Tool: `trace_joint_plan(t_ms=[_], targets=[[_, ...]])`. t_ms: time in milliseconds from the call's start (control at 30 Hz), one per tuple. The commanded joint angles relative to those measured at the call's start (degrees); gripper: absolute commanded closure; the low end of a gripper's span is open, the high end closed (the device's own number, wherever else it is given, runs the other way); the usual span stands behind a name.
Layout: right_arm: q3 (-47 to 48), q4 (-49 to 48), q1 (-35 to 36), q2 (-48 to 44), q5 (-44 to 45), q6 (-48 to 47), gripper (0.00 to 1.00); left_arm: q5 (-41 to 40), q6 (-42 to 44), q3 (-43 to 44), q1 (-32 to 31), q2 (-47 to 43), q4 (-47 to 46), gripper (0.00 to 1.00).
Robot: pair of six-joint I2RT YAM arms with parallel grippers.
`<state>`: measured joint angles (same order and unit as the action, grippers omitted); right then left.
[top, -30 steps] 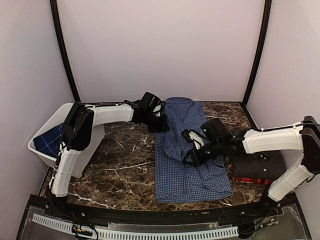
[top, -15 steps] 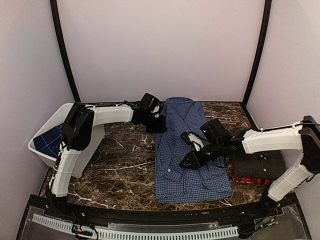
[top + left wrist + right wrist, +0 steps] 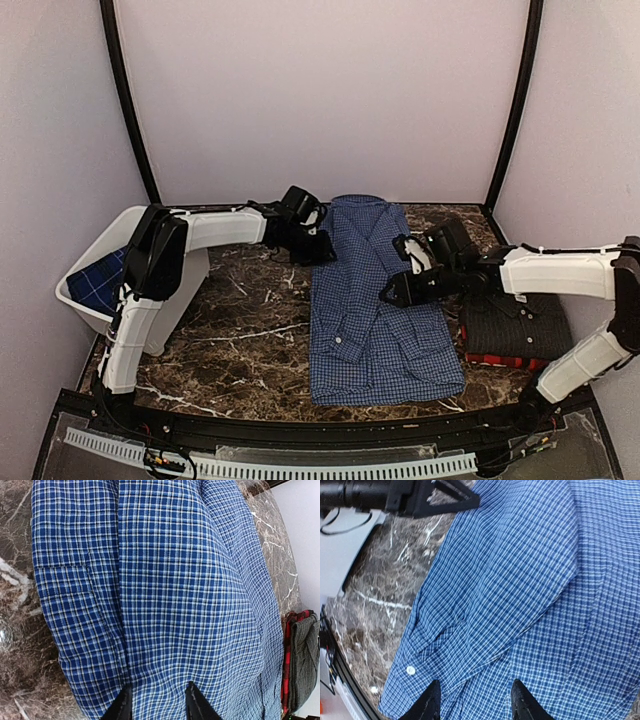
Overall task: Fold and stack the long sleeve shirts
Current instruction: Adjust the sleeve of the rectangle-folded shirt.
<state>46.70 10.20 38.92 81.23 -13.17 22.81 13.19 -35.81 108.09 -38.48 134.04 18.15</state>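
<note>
The blue-and-white check shirt lies flat down the middle of the marble table, with a sleeve folded across it and its cuff at the near left. My left gripper is open at the shirt's far left edge; in the left wrist view its tips rest apart on the cloth. My right gripper is open and empty, just above the shirt's right middle; it also shows in the right wrist view over the cloth. The folded black pinstripe shirt lies on the red plaid one at the right.
A white plastic bin stands at the table's left edge with a blue check cloth in it. Black frame posts and pale walls close in the back and sides. The folded stack also shows in the left wrist view.
My right gripper has pulled back to the right and farther from the near edge, leaving the sleeve lying folded on the shirt. The left arm has not moved.
</note>
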Motion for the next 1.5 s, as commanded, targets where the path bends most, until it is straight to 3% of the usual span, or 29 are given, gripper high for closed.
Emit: trace_joint_plan(t_ms=[0,267,700,1000,1233,1467], targets=[[4.31,-4.65,-3.45,1.54,-0.08,4.82,0.56,-2.04,2.25,4.18,0.48,-1.37,4.02,0.63],[14.72,-10.66,-6.92,12.63,-6.23,6.7,0.6,-2.33,3.2,1.4,1.5,-5.57,5.85,0.61],[38.73,-17.16,-8.51,38.55,-17.14,11.69,0.68,3.0,1.4,-15.12,1.65,-15.98,1.1,0.68],[48.03,-21.2,-12.85,53.61,-19.83,19.68,0.71,8.32,1.17,-23.82,0.95,-21.94,-0.18,0.7],[47.76,-24.31,-16.12,56.83,-20.2,23.75,0.71,9.97,1.12,-30.59,-2.13,-25.14,-1.06,0.7],[47.87,-22.4,-16.15,52.85,-20.53,21.4,0.7,10.23,0.19,-33.3,-3.39,-26.14,-2.34,0.7]])
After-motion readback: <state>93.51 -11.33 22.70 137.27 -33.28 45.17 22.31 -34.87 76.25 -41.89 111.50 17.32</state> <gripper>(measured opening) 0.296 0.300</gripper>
